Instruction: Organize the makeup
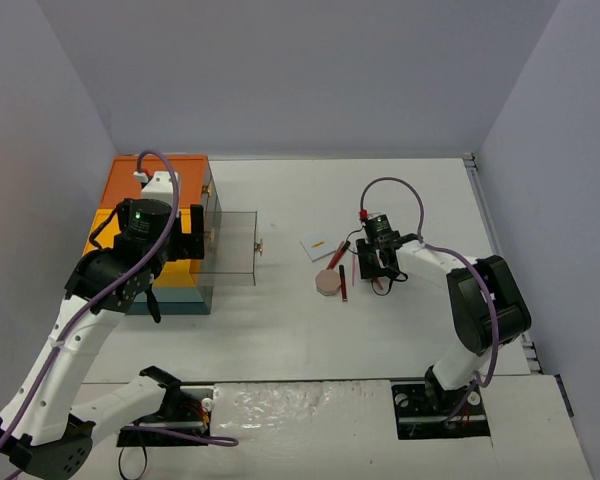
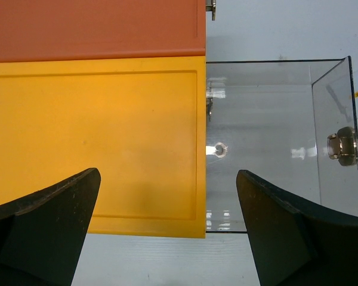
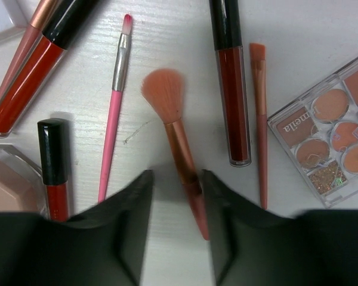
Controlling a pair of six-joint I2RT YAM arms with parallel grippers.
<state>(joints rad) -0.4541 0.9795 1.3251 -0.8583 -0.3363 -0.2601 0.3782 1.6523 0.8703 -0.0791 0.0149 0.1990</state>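
palette [image 3: 328, 137] cropped right, brush handle [image 3: 190, 182] blurred

Checked from above: two arms over a white table [image 1: 280, 340].

Noted left gripper [image 1: 192, 238] above the orange-and-yellow-topped teal box [image 1: 125, 185] at the table's left edge, with the clear drawer [image 1: 230, 262] standing pulled out toward centre. Noted right gripper [image 1: 378, 268] down among the makeup right of centre. Logged round pink puff [image 1: 327, 284], white card [image 1: 317, 247] behind it, black-capped lip gloss just right of the puff, and red lip gloss slanting between card and puff. Noted left gripper wide open, right one partly open.
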